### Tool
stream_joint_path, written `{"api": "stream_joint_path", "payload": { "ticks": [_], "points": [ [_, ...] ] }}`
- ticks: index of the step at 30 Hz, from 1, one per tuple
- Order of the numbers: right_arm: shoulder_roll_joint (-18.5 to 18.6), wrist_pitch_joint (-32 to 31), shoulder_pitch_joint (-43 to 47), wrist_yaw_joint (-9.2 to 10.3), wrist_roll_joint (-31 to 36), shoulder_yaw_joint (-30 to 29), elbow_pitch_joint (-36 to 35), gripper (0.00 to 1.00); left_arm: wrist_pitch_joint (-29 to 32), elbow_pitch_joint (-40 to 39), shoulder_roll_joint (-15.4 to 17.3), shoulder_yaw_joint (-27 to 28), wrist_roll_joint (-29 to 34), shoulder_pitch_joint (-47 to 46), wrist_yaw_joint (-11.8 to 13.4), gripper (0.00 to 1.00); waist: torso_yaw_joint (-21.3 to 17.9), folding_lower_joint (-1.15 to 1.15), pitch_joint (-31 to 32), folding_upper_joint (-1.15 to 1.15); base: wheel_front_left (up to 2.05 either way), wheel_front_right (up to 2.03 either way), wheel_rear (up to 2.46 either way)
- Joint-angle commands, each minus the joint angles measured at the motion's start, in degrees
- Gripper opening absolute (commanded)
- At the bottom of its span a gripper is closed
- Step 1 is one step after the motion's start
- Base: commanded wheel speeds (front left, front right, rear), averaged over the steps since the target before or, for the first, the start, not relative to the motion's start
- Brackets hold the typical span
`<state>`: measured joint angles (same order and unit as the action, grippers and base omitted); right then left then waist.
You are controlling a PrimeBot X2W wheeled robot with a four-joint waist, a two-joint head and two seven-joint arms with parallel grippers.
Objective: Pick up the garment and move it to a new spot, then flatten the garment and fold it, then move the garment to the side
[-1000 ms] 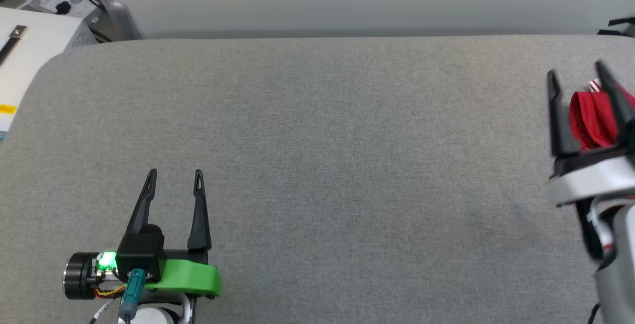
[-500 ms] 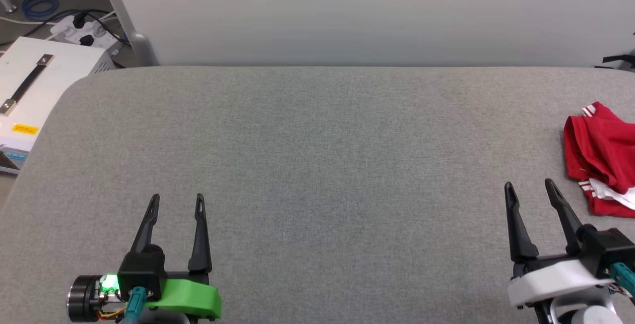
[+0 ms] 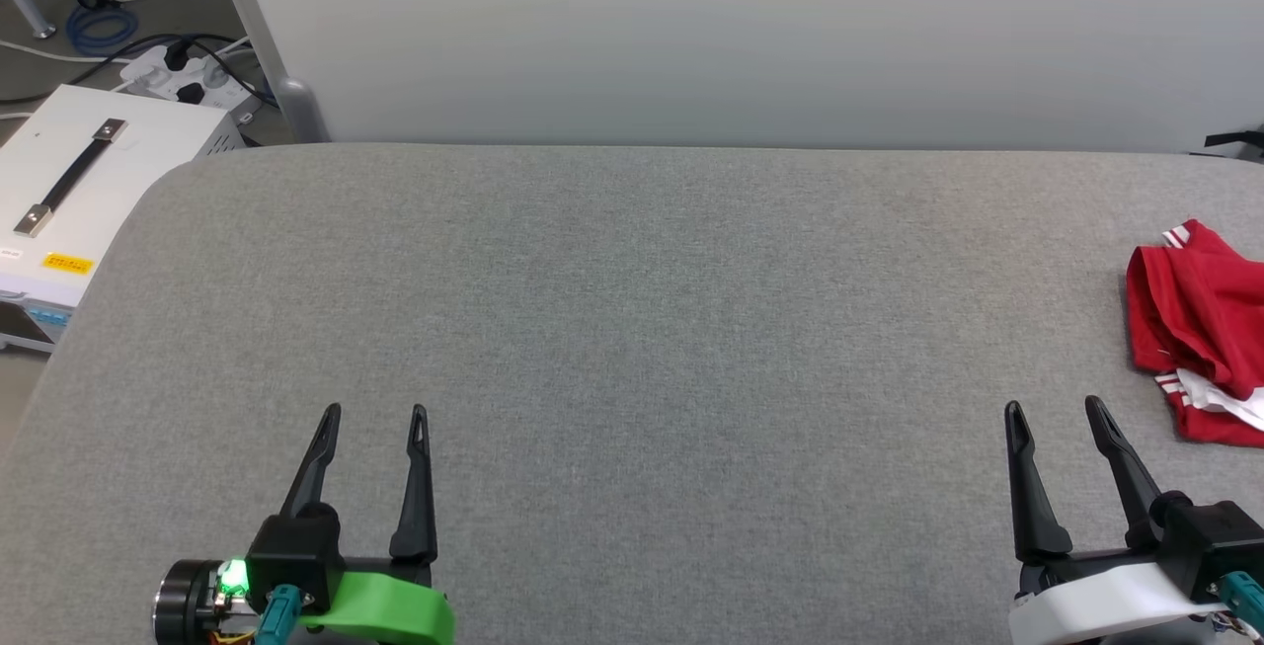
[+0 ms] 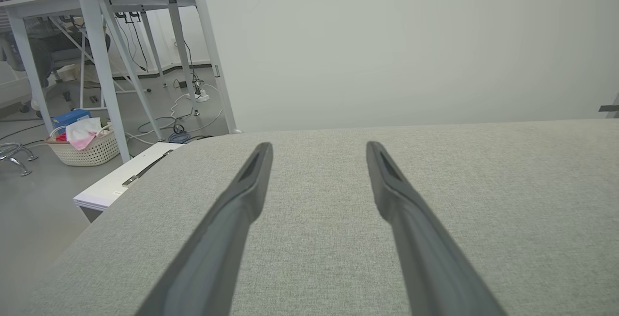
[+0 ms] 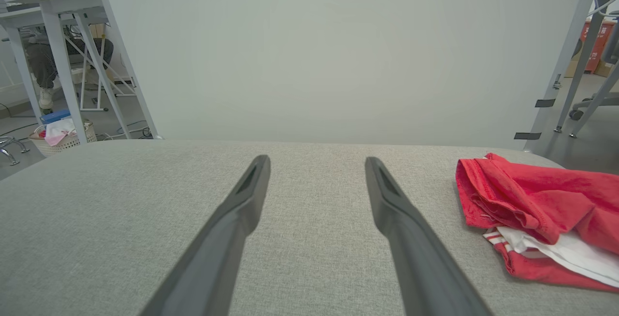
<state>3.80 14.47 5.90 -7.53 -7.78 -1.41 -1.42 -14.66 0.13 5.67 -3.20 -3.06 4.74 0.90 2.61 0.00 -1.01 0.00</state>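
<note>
Head view: a broad surface (image 3: 632, 329) covered in grey woven fabric, its far corners rounded, runs up to a plain pale wall panel (image 3: 691, 33). Off the far left corner a white case (image 3: 89, 171) with a black strap handle sits on the floor beside a power strip (image 3: 183, 77) and cables. The garment (image 3: 1200, 329), crumpled red cloth with white striped trim, lies at the right edge. The left gripper (image 3: 375, 411) and the right gripper (image 3: 1054, 406) hover at the near edge, well apart, their long tapering dark fingers spread and holding nothing.

Left wrist view: the two fingers stand apart over bare grey weave; beyond the left edge are white table legs (image 4: 104, 64) and a woven basket (image 4: 87, 149).

Right wrist view: the fingers are likewise parted, and the garment lies bunched to their right, near the far right corner, untouched.
</note>
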Motion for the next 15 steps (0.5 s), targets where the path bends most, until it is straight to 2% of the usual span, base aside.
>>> {"api": "stream_joint_path", "payload": {
  "ticks": [1,6,7,15],
  "points": [
    [-0.2,0.5,0.6,0.04,0.1,-0.1,-0.4,1.0,-0.3,0.2,-0.3,0.3,-0.4,0.7,-0.4,1.0,0.0,0.0,0.1,0.0,0.0,0.0,0.0],
    [-0.4,0.5,0.6,0.04,0.2,-0.2,0.0,1.0,-0.3,0.5,-0.6,0.5,-0.6,1.0,-1.1,1.0,0.1,0.0,0.4,0.0,0.0,0.0,0.0],
    [-0.4,0.5,0.6,0.04,0.2,-0.2,0.0,0.0,-0.3,0.5,-0.7,0.6,-0.6,1.1,-1.2,0.0,0.0,0.0,0.4,0.0,0.0,0.0,0.0],
    [-0.2,-0.5,-0.2,-0.01,0.2,-0.1,0.1,0.0,0.5,0.4,-0.4,0.3,0.1,-0.1,-1.0,0.0,0.0,0.0,0.5,0.0,0.0,0.0,0.0]
  ]
}}
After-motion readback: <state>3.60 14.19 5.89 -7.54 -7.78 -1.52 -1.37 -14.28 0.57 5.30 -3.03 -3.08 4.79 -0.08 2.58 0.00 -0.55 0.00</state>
